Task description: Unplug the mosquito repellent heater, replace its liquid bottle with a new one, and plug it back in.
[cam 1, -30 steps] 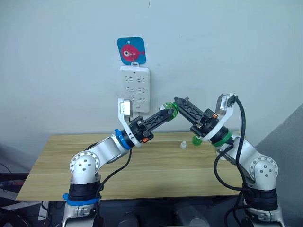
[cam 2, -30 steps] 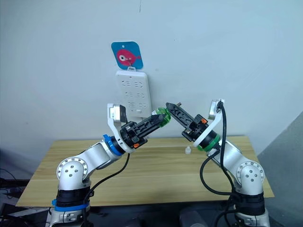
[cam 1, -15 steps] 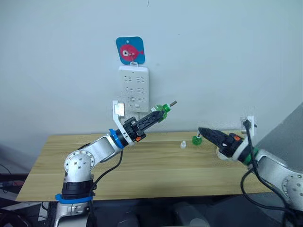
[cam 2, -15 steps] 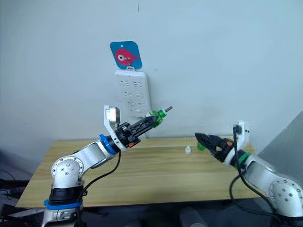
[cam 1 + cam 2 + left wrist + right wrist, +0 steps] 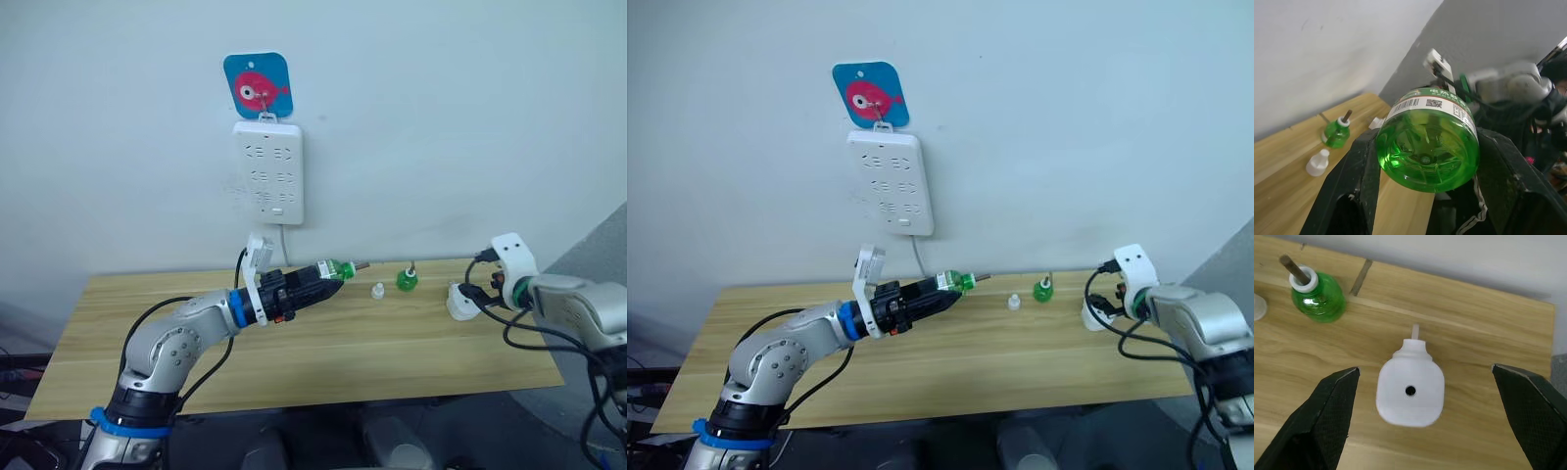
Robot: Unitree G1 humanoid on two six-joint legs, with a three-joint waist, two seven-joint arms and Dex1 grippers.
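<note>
Mosquito repellent heater (image 5: 1410, 390) lies on the wooden table (image 5: 294, 362), between the right gripper's (image 5: 1425, 418) wide-spread fingers, untouched | left gripper (image 5: 1425, 196) clamps a green liquid bottle (image 5: 1427, 146) | second green bottle (image 5: 1316, 296) stands nearby

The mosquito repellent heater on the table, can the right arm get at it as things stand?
Probably yes. The right end effector is open straight over the heater, with nothing between; the green bottle stands apart.
</note>
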